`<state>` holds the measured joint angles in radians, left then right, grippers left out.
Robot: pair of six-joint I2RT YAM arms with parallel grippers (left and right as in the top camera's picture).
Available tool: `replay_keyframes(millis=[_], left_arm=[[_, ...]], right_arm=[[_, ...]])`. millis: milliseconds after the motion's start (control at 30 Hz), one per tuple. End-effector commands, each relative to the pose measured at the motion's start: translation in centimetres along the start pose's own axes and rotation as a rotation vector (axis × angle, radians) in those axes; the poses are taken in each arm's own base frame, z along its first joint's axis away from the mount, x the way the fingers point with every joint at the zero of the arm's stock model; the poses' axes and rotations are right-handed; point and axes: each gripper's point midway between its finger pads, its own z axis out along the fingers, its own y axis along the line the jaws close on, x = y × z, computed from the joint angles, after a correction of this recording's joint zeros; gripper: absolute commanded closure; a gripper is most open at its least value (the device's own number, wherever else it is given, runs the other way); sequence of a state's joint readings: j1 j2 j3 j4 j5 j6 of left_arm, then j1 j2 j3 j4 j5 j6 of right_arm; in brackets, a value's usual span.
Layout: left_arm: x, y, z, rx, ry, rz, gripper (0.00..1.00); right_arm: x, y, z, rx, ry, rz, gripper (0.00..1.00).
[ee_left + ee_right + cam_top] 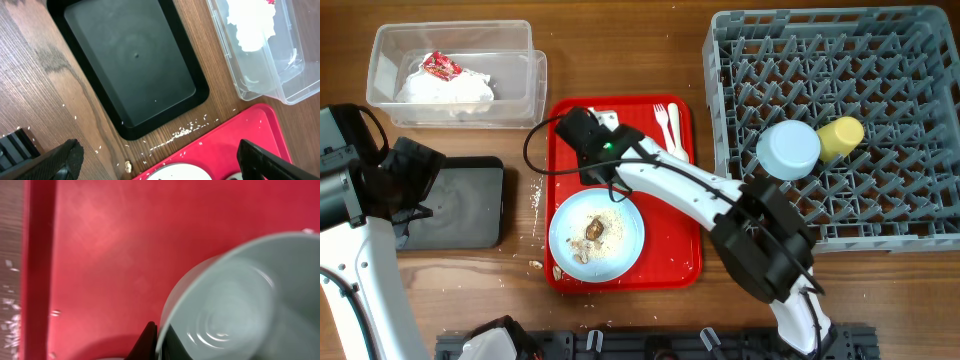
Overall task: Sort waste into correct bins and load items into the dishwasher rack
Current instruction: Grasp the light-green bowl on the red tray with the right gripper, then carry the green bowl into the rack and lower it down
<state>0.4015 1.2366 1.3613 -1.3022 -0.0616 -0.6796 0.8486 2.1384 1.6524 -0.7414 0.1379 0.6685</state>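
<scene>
My right gripper (582, 135) is over the back left of the red serving tray (670, 240), shut on the rim of the pale green bowl (240, 310), as the right wrist view (159, 330) shows. The light blue plate (597, 235) with brownish food scraps (595, 230) lies on the tray's front. The white fork (662, 120) and spoon (673, 125) lie at the tray's back right. The dishwasher rack (880, 60) holds the upturned light blue bowl (788, 150) and the yellow-green cup (840, 138). My left gripper (160, 165) is open and empty, high over the table by the black tray (470, 205).
The clear tub (390, 50) at the back left holds white napkins (450, 88) and the red-and-white wrapper (440, 66). The black tray (130, 65) shows empty. Pale crumbs (182, 131) lie on the wood between it and the red tray (250, 130).
</scene>
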Motion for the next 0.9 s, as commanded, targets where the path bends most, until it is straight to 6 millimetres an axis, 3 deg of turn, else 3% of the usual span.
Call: replay_keyframes(millis=[0,133,233,267,367,400,533,600,867], left_arm=[[-0.2,0.2,-0.2,0.0,-0.009,-0.02,0.0],[-0.2,0.2,-0.2,0.0,-0.009,-0.02,0.0],[-0.2,0.2,-0.2,0.0,-0.009,-0.02,0.0],[-0.2,0.2,-0.2,0.0,-0.009,-0.02,0.0],[-0.2,0.2,-0.2,0.0,-0.009,-0.02,0.0],[-0.2,0.2,-0.2,0.0,-0.009,-0.02,0.0],[-0.2,0.2,-0.2,0.001,-0.009,-0.02,0.0],[-0.2,0.2,-0.2,0.0,-0.009,-0.02,0.0],[-0.2,0.2,-0.2,0.0,-0.009,-0.02,0.0]], right_arm=[[-3.9,-0.9,-6.3,-0.062,-0.104,0.052,0.96],[-6.1,-4.9,-11.5,-0.059,-0.156,0.133,0.96],[-6.9,-9.5,-15.8,-0.036,-0.186,0.21,0.96],[-7.0,-11.9,-17.6,-0.024,-0.191,0.254,0.96],[-6.3,-16.2,-20.7,-0.005,-0.185,0.314,0.96],[-5.5,-18.9,-22.2,0.013,-0.171,0.336,0.96],[-3.3,-24.5,-24.6,0.021,-0.118,0.426,0.96],[-2.7,-25.5,-25.0,-0.068,-0.083,0.424,0.96],[-1.4,-25.5,-25.2,-0.51,-0.052,0.355,0.95]])
